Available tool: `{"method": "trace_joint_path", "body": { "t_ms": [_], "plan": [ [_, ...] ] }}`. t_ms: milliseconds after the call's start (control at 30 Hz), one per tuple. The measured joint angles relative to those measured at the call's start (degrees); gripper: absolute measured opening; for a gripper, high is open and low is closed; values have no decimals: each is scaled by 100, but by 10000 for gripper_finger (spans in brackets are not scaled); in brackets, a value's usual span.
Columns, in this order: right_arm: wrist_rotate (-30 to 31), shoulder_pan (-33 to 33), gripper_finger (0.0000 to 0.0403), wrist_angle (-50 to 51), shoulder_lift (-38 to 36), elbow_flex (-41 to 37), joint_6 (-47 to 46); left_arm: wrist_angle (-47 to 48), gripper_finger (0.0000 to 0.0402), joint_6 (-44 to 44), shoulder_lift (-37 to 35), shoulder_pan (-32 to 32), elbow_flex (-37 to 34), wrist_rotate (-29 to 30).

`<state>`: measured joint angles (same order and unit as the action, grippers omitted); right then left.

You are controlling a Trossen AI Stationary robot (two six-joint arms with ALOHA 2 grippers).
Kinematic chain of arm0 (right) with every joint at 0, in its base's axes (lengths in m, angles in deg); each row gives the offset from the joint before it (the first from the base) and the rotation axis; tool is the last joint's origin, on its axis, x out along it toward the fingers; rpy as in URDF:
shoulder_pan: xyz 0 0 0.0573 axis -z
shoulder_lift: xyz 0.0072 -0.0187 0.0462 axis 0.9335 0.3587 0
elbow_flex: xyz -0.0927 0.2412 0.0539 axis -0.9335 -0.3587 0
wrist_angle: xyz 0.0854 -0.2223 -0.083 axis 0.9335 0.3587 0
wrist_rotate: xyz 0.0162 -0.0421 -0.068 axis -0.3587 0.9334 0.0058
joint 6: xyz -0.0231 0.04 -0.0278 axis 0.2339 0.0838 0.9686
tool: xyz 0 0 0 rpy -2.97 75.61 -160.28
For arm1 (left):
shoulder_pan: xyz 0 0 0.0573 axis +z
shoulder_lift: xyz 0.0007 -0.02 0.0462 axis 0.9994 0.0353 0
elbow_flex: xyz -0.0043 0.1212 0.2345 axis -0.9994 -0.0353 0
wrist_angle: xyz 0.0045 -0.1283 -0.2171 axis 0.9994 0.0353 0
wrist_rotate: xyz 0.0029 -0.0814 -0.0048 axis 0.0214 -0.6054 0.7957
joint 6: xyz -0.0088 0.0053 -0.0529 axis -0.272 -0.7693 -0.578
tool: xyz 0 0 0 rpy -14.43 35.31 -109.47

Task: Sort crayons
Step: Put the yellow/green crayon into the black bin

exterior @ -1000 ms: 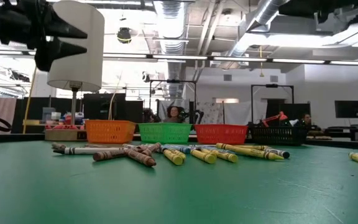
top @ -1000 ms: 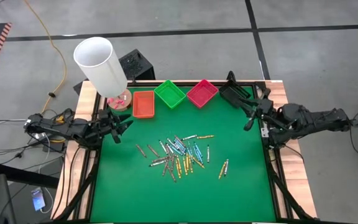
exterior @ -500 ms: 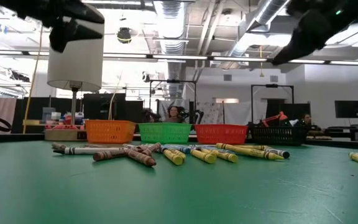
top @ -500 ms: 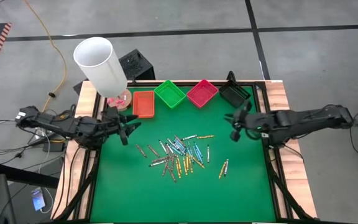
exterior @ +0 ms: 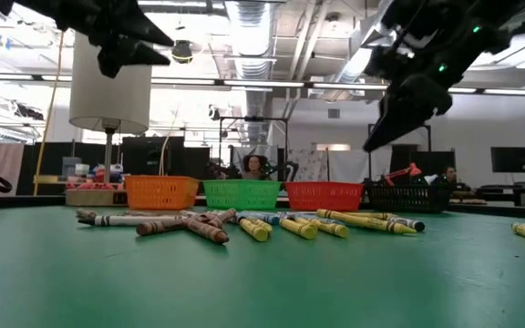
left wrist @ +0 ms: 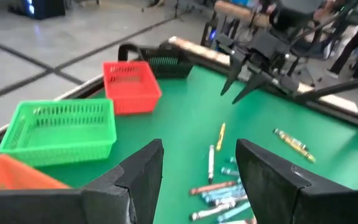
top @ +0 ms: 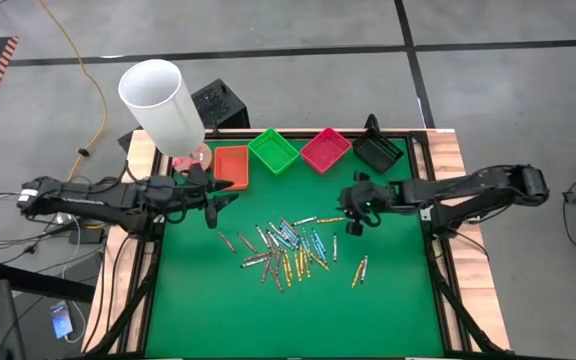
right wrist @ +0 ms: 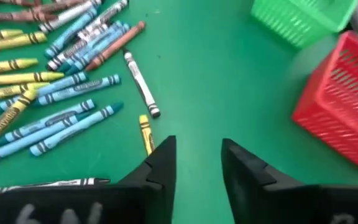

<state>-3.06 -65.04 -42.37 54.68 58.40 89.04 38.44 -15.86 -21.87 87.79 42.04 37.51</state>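
Right gripper [top: 354,212]: right of centre in the high view, above the mat; fingers parted, holding nothing.
Left gripper [top: 217,199]: left of centre, near the orange tray [top: 230,167]; fingers apart, empty.
Crayons [top: 286,247]: scattered mid-mat between both grippers; a yellow one and a white one lie apart, lower right.
Nearby: green tray [top: 273,150], red tray [top: 325,149], black tray [top: 376,150] along the top edge; white cylinder [top: 160,104] upper left.
Open room: bare green mat [top: 268,325] across the lower frame.

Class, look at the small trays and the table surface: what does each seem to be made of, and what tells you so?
Green tray and red tray: probably moulded plastic, with slotted walls and an even, slightly glossy colour. Table surface: a green mat, matte and smooth; the material is unclear, perhaps felt or rubber.
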Motion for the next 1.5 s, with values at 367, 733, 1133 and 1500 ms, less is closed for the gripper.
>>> {"method": "trace_joint_path", "body": {
  "t_ms": [367, 733, 1133, 1500],
  "plan": [
    [-1008, 490, 182, -546, 1103, -4, 591, 160, 192, 216, 50, 590, 0, -837],
    [-1054, 395, 177, -628, 2004, 17, 750, 299, 192, 288, 59, 732, 0, -839],
    [-1131, 446, 66, -468, 2150, 9, 688, 321, 192, 287, 59, 732, 0, -784],
    [-1132, 446, 4, -508, 1934, -1, 535, 321, 192, 287, 59, 732, -2, -773]
  ]
}}
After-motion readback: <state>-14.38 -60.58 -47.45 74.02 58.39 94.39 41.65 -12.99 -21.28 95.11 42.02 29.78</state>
